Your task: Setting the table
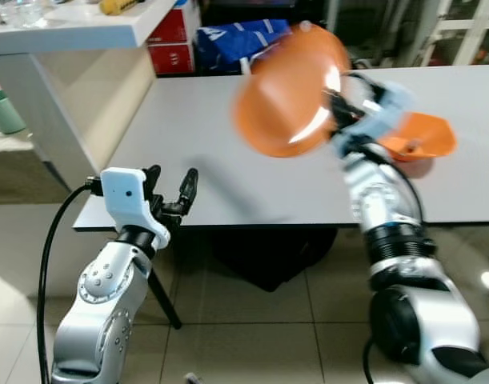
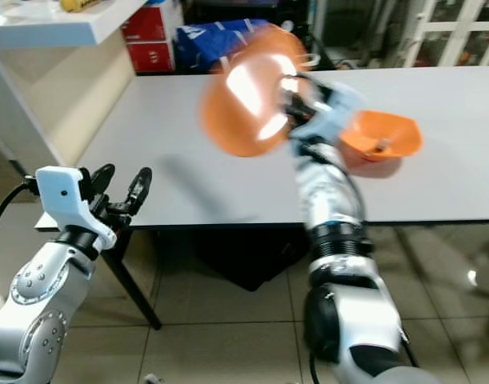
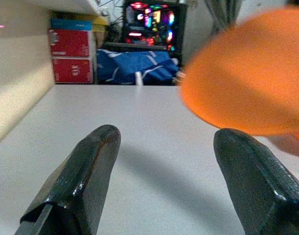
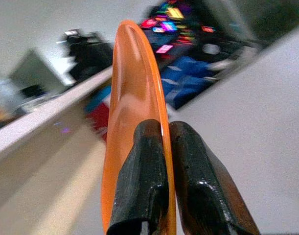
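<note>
Black fingers of the left gripper point(image 1: 174, 194) stand apart and hold nothing, poised at the near edge of the grey table point(image 1: 228, 152) on its left side. Further in, the right gripper point(image 4: 161, 161) has its two fingers pressed together on the rim of an orange plate point(image 1: 288, 92), which it holds tilted on edge in the air above the tabletop. Just beyond the right wrist, an orange bowl point(image 1: 420, 136) sits on the table. Past the far edge lie a blue bag point(image 1: 240, 42) and red boxes point(image 1: 174, 40), beside a white counter point(image 1: 76, 28) at the left.
</note>
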Robot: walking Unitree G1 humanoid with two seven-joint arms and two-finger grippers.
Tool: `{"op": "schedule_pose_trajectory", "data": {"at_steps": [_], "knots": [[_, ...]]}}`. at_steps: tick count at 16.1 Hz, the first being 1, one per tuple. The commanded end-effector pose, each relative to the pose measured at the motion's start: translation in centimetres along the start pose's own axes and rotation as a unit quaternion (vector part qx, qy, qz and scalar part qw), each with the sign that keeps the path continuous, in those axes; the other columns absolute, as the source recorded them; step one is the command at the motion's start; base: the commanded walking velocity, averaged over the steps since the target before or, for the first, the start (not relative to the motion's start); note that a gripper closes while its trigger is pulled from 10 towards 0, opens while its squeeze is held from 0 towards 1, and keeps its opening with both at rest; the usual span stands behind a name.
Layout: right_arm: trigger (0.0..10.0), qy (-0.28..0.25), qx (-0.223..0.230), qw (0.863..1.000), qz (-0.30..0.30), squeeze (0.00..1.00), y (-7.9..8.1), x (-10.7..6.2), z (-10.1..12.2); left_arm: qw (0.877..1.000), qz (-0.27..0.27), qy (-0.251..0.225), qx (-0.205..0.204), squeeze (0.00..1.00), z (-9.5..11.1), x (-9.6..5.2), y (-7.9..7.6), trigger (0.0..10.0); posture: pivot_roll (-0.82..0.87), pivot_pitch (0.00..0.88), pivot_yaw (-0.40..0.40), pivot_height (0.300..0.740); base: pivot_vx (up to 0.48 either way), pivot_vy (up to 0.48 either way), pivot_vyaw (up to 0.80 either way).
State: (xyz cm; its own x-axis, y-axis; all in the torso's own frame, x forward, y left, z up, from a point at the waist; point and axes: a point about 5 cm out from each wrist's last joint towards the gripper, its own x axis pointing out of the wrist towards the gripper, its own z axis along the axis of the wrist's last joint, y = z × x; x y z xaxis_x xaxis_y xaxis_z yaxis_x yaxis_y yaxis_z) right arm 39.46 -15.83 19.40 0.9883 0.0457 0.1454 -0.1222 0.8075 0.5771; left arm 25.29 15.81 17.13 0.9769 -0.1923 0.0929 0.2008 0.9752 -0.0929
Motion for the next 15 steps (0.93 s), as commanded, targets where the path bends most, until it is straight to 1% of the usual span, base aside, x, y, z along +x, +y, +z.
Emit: {"op": "schedule_pose_trajectory", "data": {"at_steps": [1, 2, 4, 6, 9, 10, 12, 13, 15], "knots": [[10.0, -0.015, 0.017, 1.0, -0.011, 0.0, 0.0, 0.3, 0.2, 1.0, -0.002, 0.0, 0.008, 0.0, 0.3, -0.1, 0.0, 10.0, -0.06, 0.0, 0.107, 0.74, 0.0, 0.0, 0.0], [10.0, -0.002, 0.035, 0.998, -0.044, 0.0, -1.6, 0.1, -0.4, 1.0, -0.005, 0.002, 0.01, 0.0, 0.4, -0.2, 0.0, 10.0, -0.06, 0.0, 0.112, 0.74, 0.0, 0.0, 0.0], [10.0, 0.017, 0.058, 0.994, -0.095, 0.0, -3.5, -0.6, -1.6, 1.0, -0.004, 0.004, 0.009, 0.0, 0.5, -0.3, 0.2, 10.0, -0.04, 0.0, 0.12, 0.74, 0.0, 0.0, 0.0], [10.0, 0.04, 0.067, 0.991, -0.111, 0.0, -4.3, -1.2, -3.0, 1.0, -0.003, 0.006, 0.011, 0.0, 0.7, -0.5, 0.3, 10.0, -0.04, 0.0, 0.122, 0.74, 0.0, 0.0, 0.0], [10.0, 0.059, 0.087, 0.988, -0.112, 0.0, -4.3, -1.4, -4.3, 1.0, -0.001, 0.01, 0.008, 0.0, 0.7, -0.7, 0.2, 10.0, -0.03, 0.0, 0.121, 0.74, 0.0, 0.0, 0.0], [10.0, 0.064, 0.089, 0.987, -0.121, 0.0, -4.7, -1.7, -4.6, 1.0, -0.001, 0.012, 0.007, 0.0, 0.6, -0.7, 0.2, 10.0, -0.03, 0.0, 0.123, 0.74, 0.0, 0.0, 0.0], [10.0, 0.073, 0.051, 0.986, -0.143, 0.0, -5.6, -2.2, -5.0, 1.0, -0.003, 0.016, 0.007, 0.0, 0.7, -0.8, 0.2, 10.0, -0.03, 0.0, 0.127, 0.74, 0.0, 0.0, 0.0], [10.0, 0.075, 0.043, 0.985, -0.15, 0.0, -5.8, -2.3, -5.1, 1.0, -0.003, 0.017, 0.008, 0.0, 0.7, -0.8, 0.2, 10.0, -0.03, 0.0, 0.129, 0.74, 0.0, 0.0, 0.0], [10.0, 0.074, -0.006, 0.981, -0.179, 0.0, -6.6, -2.8, -5.1, 1.0, -0.006, 0.019, 0.009, 0.0, 0.7, -0.8, 0.2, 10.0, -0.03, 0.0, 0.13, 0.74, 0.0, 0.0, 0.0]]}}
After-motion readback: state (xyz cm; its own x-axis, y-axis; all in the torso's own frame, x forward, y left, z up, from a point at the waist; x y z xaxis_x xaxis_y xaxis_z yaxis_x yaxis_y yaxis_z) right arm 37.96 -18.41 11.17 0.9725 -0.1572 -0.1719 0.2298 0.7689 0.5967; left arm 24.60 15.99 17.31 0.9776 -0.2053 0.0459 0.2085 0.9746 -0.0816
